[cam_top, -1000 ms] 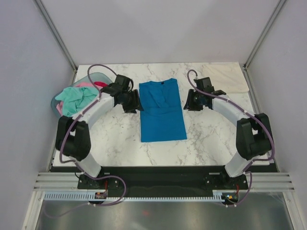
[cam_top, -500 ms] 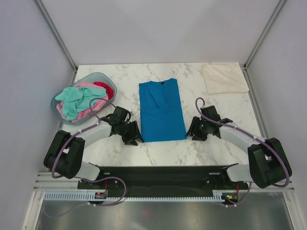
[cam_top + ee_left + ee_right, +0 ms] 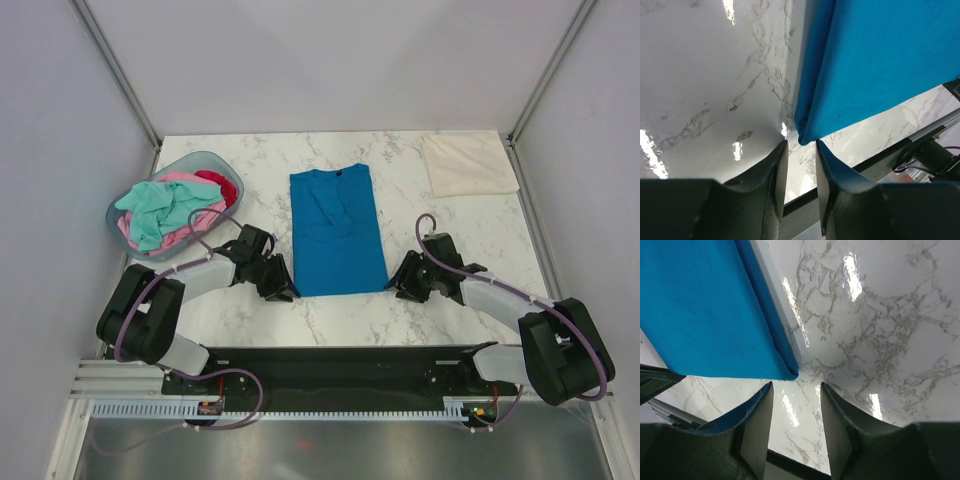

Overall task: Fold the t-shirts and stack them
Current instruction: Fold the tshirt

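Marble table (image 3: 262,165): left hand (image 3: 285,291), right hand (image 3: 396,288) low.

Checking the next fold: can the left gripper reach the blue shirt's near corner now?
Probably yes: the left gripper sits open right at the blue t-shirt's near corner, nothing between them.

The white-and-black left arm (image 3: 200,272) is folded low, with its elbow out at the near left and its forearm reaching right toward the middle. Its black two-finger left gripper (image 3: 284,291) points down and right, its fingers (image 3: 771,186) parted by a narrow gap with nothing between them. The matching right arm (image 3: 497,296) mirrors this pose, reaching left. The black right gripper (image 3: 394,288) also sits low, its fingers (image 3: 754,432) a little wider apart and gripping nothing.
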Action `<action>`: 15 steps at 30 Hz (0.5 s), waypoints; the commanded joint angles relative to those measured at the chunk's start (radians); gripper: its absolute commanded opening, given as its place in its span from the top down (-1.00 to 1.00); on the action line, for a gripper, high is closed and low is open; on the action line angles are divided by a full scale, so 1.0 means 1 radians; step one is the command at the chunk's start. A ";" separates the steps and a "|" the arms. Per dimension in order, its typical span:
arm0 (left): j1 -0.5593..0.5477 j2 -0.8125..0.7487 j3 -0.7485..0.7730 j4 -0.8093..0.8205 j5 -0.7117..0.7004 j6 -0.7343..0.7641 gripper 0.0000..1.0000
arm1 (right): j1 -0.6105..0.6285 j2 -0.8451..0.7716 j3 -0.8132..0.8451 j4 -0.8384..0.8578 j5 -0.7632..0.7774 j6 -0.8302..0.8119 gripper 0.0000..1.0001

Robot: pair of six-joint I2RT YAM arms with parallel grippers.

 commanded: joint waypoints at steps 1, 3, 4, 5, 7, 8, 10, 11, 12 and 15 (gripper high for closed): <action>-0.002 0.002 -0.004 0.035 -0.029 -0.025 0.30 | 0.006 -0.022 -0.026 0.058 0.018 0.047 -0.01; -0.002 0.008 0.002 0.037 -0.031 -0.025 0.34 | 0.004 -0.025 -0.037 0.081 0.020 0.068 0.02; -0.002 0.011 0.005 0.037 -0.034 -0.025 0.35 | 0.004 -0.026 -0.049 0.089 0.024 0.074 0.03; -0.002 0.014 0.004 0.035 -0.035 -0.025 0.36 | 0.007 -0.026 -0.054 0.093 0.026 0.079 0.04; -0.004 0.017 0.004 0.037 -0.043 -0.023 0.38 | 0.007 -0.020 -0.063 0.109 0.024 0.091 0.07; -0.002 0.018 0.004 0.037 -0.044 -0.023 0.45 | 0.007 -0.020 -0.071 0.115 0.021 0.094 0.08; -0.002 0.020 0.005 0.036 -0.044 -0.020 0.56 | 0.007 -0.014 -0.088 0.147 0.015 0.104 0.11; -0.004 0.020 0.007 0.037 -0.049 -0.016 0.61 | 0.009 -0.014 -0.094 0.159 0.021 0.107 0.14; -0.002 0.017 0.007 0.037 -0.051 -0.013 0.67 | 0.009 -0.007 -0.103 0.187 0.021 0.113 0.16; -0.002 0.009 0.008 0.032 -0.057 -0.006 0.95 | 0.009 0.010 -0.118 0.195 0.031 0.110 0.21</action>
